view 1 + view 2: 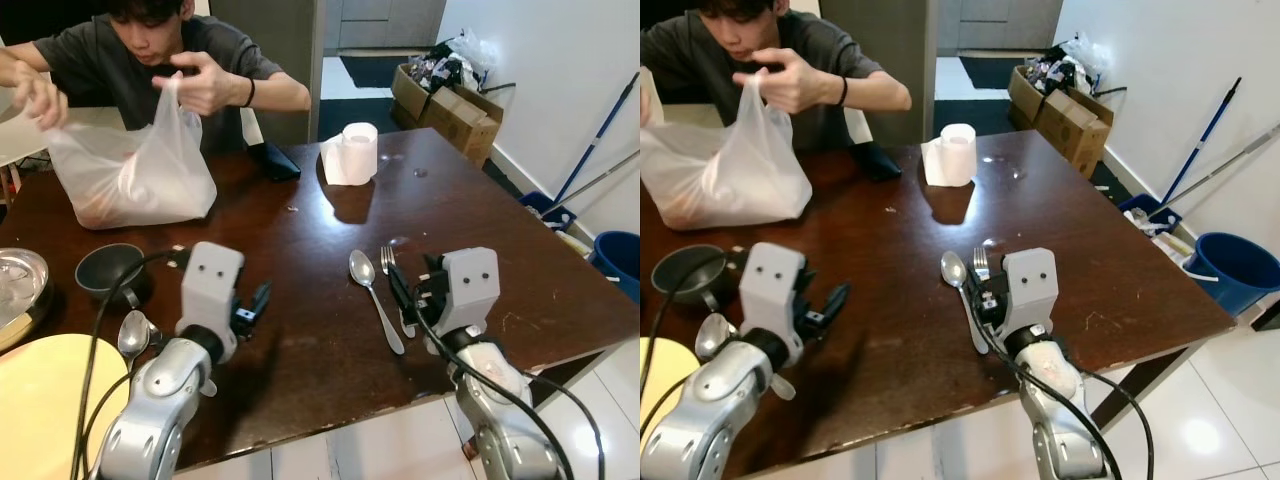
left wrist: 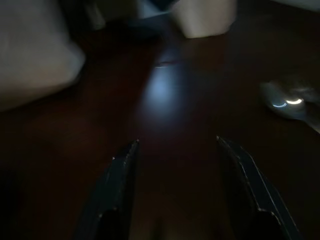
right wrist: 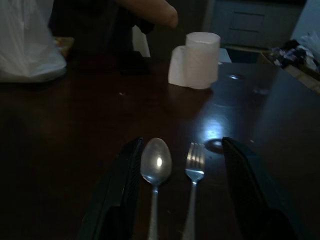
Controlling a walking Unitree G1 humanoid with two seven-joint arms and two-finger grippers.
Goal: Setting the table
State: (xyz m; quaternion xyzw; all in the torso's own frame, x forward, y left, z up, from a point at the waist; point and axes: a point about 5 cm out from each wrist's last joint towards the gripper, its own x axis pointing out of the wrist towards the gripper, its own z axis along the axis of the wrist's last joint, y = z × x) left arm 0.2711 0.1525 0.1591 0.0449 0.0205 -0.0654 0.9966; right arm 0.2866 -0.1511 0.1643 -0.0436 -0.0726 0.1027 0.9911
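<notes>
Gleaming dark wooden table (image 1: 330, 300) against a white wall (image 1: 560, 70).

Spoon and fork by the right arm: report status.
Right gripper open, jaws straddling spoon and fork, both flat on table. Left gripper open, holding nothing. No obstruction near cutlery.

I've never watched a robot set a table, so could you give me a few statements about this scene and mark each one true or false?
1. A spoon and a fork lie side by side between the right gripper's open fingers. True.
2. The left gripper holds a spoon. False: it is open and holds nothing.
3. A person's hands grip a white plastic bag. True.
4. The paper roll lies on the floor. False: it stands on the table.
</notes>
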